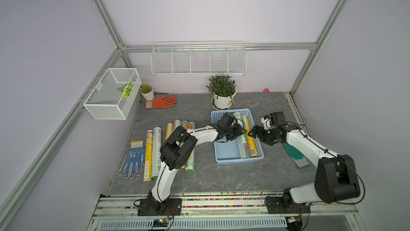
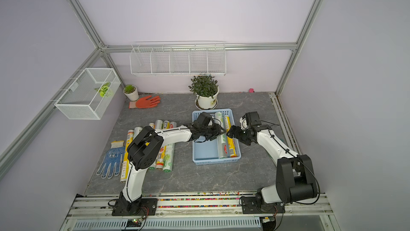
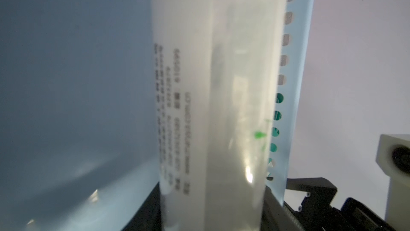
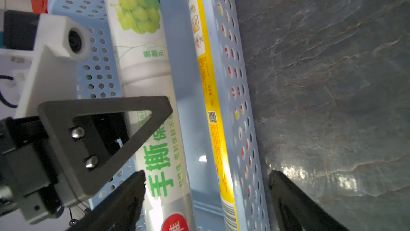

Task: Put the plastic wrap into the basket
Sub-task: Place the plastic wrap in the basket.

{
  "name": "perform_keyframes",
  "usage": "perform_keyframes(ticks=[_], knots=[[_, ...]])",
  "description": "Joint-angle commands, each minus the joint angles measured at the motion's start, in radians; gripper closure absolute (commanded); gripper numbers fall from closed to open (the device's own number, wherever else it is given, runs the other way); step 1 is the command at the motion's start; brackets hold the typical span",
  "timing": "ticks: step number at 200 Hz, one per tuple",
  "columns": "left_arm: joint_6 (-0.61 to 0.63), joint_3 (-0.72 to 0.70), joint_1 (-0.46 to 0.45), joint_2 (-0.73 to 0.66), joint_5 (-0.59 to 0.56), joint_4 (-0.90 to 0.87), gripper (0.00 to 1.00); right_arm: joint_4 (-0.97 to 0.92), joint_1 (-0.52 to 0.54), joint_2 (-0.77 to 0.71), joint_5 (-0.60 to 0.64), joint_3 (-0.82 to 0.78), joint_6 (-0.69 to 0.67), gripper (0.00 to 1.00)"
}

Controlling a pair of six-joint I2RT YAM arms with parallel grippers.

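The light blue basket (image 1: 228, 152) stands right of the table's middle and holds two rolls. A yellow roll of plastic wrap (image 1: 250, 139) lies along its right wall. My left gripper (image 1: 240, 133) is over the basket, shut on a white-green roll (image 4: 142, 41) that lies lengthwise beside the yellow one. In the left wrist view this roll (image 3: 213, 85) fills the space between the jaws. My right gripper (image 4: 207, 185) hangs open at the basket's right wall (image 4: 235, 81), its fingers spanning both rolls and the wall. Several more rolls (image 1: 155, 152) lie on the table at the left, partly hidden by my left arm.
A blue-dotted glove (image 1: 133, 161) lies left of the loose rolls, an orange glove (image 1: 162, 102) at the back, a teal glove (image 1: 295, 154) under my right arm. A potted plant (image 1: 223, 94) stands just behind the basket. A white mesh box (image 1: 113, 94) and wire rack (image 1: 198, 60) hang on the walls.
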Motion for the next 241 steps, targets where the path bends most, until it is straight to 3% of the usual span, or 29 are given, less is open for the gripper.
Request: perform_keyframes(ticks=[1,67,122,174,187,215,241], knots=[[-0.004,0.044,-0.004,0.000,0.006,0.023,0.67,0.048,-0.005,0.005,-0.062,-0.021,0.004,0.08],[0.002,-0.026,-0.006,0.003,0.014,0.112,0.48,0.104,-0.005,-0.014,-0.106,-0.081,0.040,0.09],[0.023,-0.010,-0.005,-0.014,-0.007,0.031,0.36,0.122,-0.004,-0.053,-0.117,-0.110,0.062,0.09],[0.019,-0.034,-0.006,-0.041,0.008,0.041,0.38,0.163,-0.005,-0.100,-0.172,-0.137,0.109,0.10],[0.026,-0.049,-0.005,-0.067,0.003,0.038,0.37,0.135,-0.004,-0.119,-0.132,-0.134,0.103,0.09],[0.104,-0.068,-0.005,-0.161,-0.035,-0.024,0.29,-0.018,-0.006,-0.195,0.099,-0.093,0.061,0.06],[0.206,-0.065,-0.006,-0.251,-0.074,-0.121,0.23,-0.036,-0.005,-0.315,0.152,-0.093,0.058,0.03]])
